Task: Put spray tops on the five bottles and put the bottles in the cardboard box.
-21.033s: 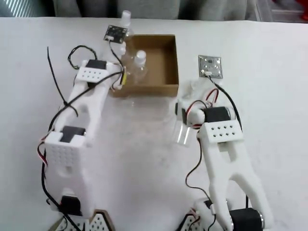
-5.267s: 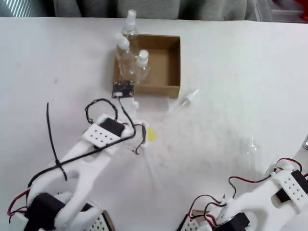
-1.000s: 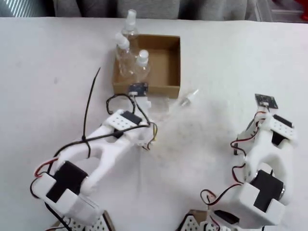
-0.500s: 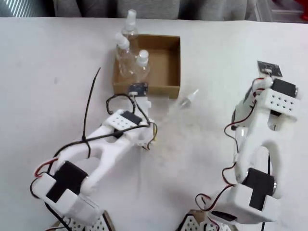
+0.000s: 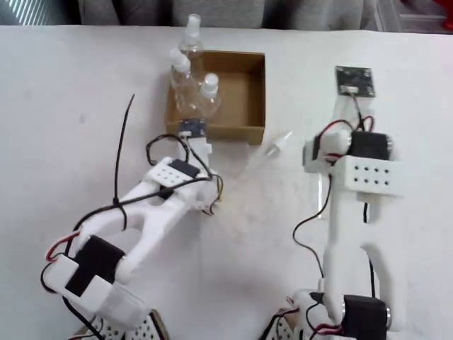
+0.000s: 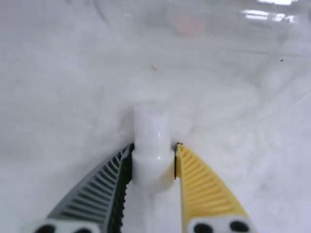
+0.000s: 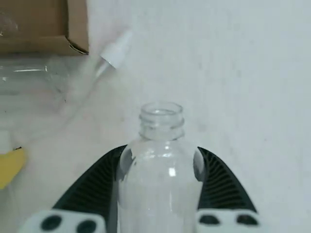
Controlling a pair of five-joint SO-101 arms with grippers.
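My left gripper (image 6: pixel 151 148) is shut on a white spray top (image 6: pixel 151 131) low over the table, just in front of the cardboard box (image 5: pixel 251 95); it appears in the high view as the left gripper (image 5: pixel 198 147). A clear bottle (image 6: pixel 204 19) lies on its side just beyond it. My right gripper (image 7: pixel 158 158) is shut on an open-necked clear bottle (image 7: pixel 160 145), its neck pointing toward a loose spray top (image 7: pixel 114 53) on the table by the box corner (image 7: pixel 73 34). That loose top (image 5: pixel 279 144) lies right of the box front.
Two capped bottles (image 5: pixel 207 91) stand at the box's left side, and a third capped bottle (image 5: pixel 190 32) stands at its far edge. The right arm (image 5: pixel 361 173) stands right of the box. Loose cables trail from the left arm (image 5: pixel 141 205).
The right arm has swung in from the table's right side toward the middle, bringing its bottle near the loose spray top. The left arm has edged slightly closer to the box.
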